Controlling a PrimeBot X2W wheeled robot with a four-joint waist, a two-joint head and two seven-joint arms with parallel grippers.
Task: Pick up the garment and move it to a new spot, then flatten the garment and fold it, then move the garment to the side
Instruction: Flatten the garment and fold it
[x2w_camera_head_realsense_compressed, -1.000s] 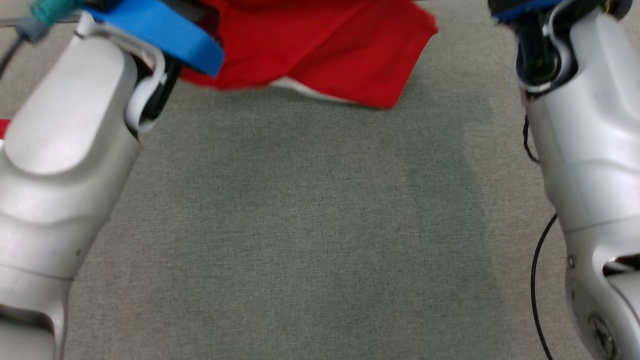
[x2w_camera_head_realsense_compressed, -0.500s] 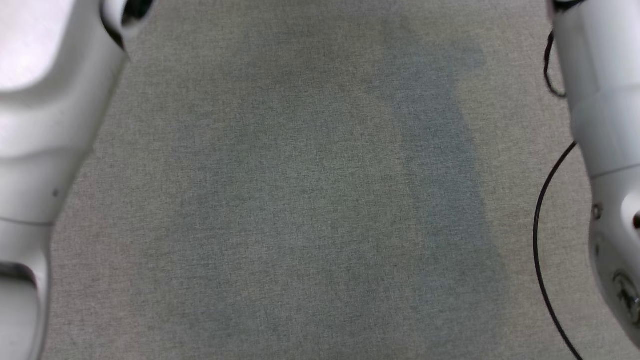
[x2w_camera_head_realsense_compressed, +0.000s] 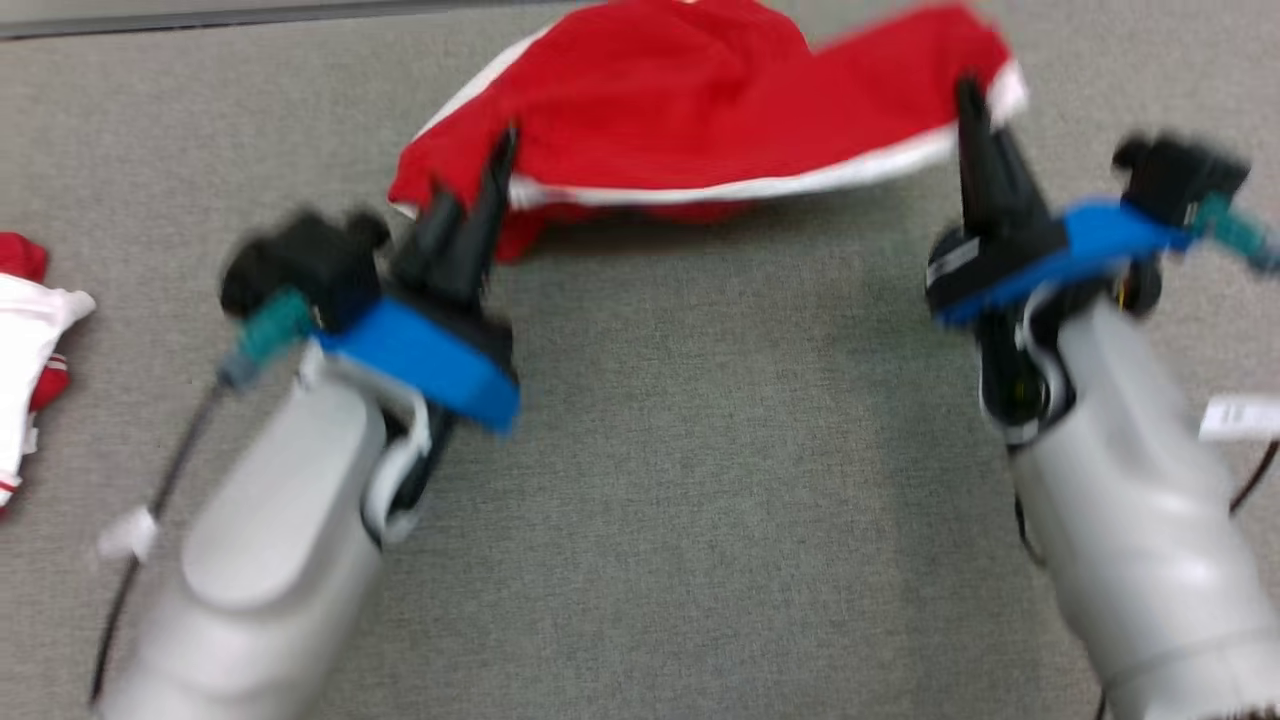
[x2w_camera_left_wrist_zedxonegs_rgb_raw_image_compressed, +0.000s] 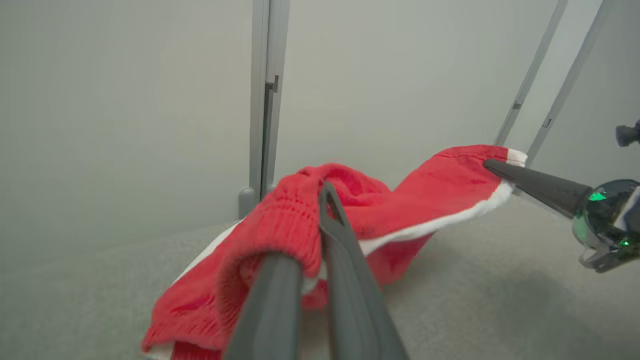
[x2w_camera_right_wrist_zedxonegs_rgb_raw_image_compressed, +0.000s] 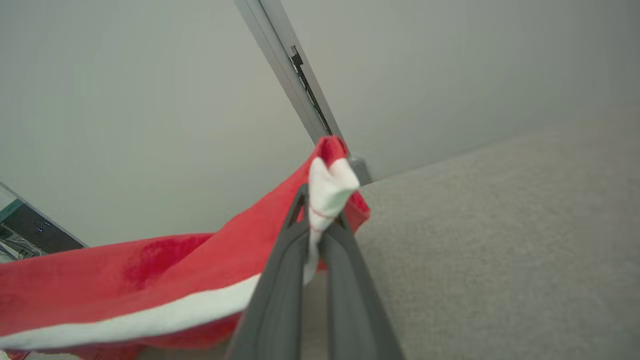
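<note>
Grey surface (x2w_camera_head_realsense_compressed: 700, 450) carries a red-white cloth (x2w_camera_head_realsense_compressed: 30, 330) left of garment (x2w_camera_head_realsense_compressed: 700, 110).

Count: 1 red garment (x2w_camera_head_realsense_compressed: 690, 110) with white trim, 1 red-and-white cloth (x2w_camera_head_realsense_compressed: 25, 330) at the worktop (x2w_camera_head_realsense_compressed: 700, 450) left edge, 2 hands: left hand (x2w_camera_head_realsense_compressed: 505, 150), right hand (x2w_camera_head_realsense_compressed: 966, 95).

I read this as a lab test cell: a grey felt-like work surface (x2w_camera_head_realsense_compressed: 700, 450), plain pale partition panels (x2w_camera_left_wrist_zedxonegs_rgb_raw_image_compressed: 125, 100) at twelve o'clock joined by grey metal uprights (x2w_camera_left_wrist_zedxonegs_rgb_raw_image_compressed: 262, 100), and dark electronics with tiny lights (x2w_camera_right_wrist_zedxonegs_rgb_raw_image_compressed: 30, 230) toward ten o'clock.
</note>
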